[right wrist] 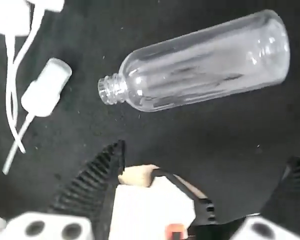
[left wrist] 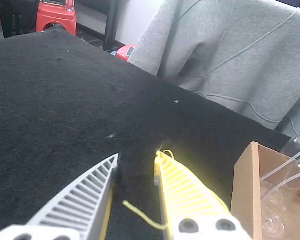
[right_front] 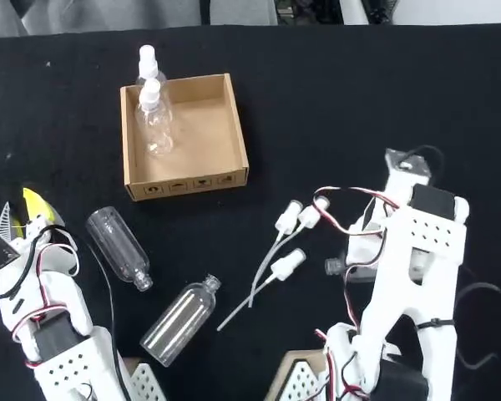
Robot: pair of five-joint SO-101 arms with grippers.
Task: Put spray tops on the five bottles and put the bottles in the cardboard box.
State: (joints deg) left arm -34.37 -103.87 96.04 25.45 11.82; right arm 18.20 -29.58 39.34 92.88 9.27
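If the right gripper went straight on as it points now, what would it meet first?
Most likely the uncapped bottle lying on its side ahead of the open right gripper, though depth is unclear; the loose spray top sits off that line.

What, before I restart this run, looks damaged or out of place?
A loose yellow strand trails off the yellow finger of the left gripper, like frayed plastic. Nothing looks spilled or broken.
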